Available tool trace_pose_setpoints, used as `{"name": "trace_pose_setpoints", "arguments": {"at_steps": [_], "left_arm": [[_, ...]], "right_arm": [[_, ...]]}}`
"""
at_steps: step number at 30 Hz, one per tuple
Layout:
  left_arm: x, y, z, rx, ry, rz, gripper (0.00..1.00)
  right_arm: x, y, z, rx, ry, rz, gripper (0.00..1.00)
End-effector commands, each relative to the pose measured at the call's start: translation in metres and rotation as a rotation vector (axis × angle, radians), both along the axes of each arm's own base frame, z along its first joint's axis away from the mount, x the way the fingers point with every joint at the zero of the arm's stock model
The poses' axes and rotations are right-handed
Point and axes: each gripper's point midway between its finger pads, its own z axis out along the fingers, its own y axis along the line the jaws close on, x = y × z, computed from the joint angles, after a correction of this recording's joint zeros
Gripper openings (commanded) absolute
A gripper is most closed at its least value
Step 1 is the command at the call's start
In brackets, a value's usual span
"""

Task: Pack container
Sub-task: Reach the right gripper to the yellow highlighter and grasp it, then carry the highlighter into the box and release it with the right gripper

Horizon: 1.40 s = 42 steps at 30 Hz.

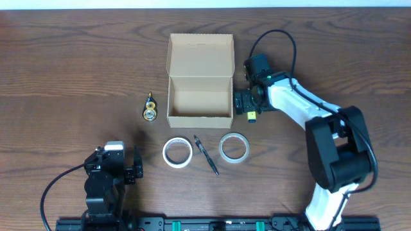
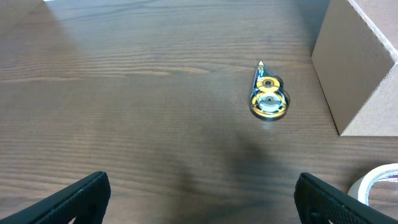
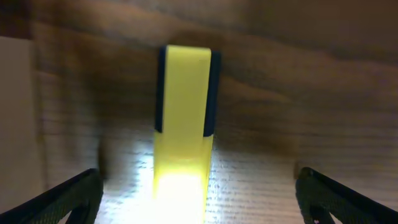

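The container [image 1: 200,96] is a tan cardboard box standing open at mid-table, its flap lid folded back. In the left wrist view only its corner [image 2: 357,68] shows at the right. A yellow thing with dark sides [image 3: 183,118] lies on the table just right of the box and shows in the overhead view [image 1: 252,117] too. My right gripper [image 3: 199,205] is open around it, both fingers well clear of its sides. My left gripper [image 1: 136,168] is open over bare wood near the front left, its fingertips [image 2: 78,199] wide apart with nothing between them.
A small yellow tape dispenser [image 1: 149,108] lies left of the box. In front of the box lie two white tape rolls [image 1: 176,153] [image 1: 234,147] with a black pen [image 1: 207,154] between them. The right arm's cable [image 1: 276,38] loops to the right of the box.
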Motion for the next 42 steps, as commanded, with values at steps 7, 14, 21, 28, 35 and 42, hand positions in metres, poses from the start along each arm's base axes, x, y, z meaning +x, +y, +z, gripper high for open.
{"name": "trace_pose_setpoints", "arguments": {"at_steps": [7,14,21,28,35,42], "left_arm": [[-0.001,0.002,-0.005,0.014,0.009,0.010,0.95],[-0.001,0.002,-0.005,0.014,0.009,0.010,0.95],[-0.001,0.002,-0.005,0.014,0.009,0.010,0.95],[-0.001,0.002,-0.005,0.014,0.009,0.010,0.95],[-0.001,0.002,-0.005,0.014,0.009,0.010,0.96],[-0.001,0.002,-0.005,0.014,0.009,0.010,0.95]], "right_arm": [[-0.001,-0.004,-0.010,-0.020,0.017,-0.061,0.57],[0.002,-0.014,-0.010,-0.019,0.017,-0.088,0.34],[0.004,-0.020,-0.009,-0.021,0.017,-0.099,0.19],[0.004,-0.026,0.002,-0.047,0.001,-0.102,0.14],[0.002,-0.025,0.053,-0.017,-0.077,-0.097,0.14],[-0.003,-0.009,0.130,0.049,-0.248,-0.022,0.17]]}}
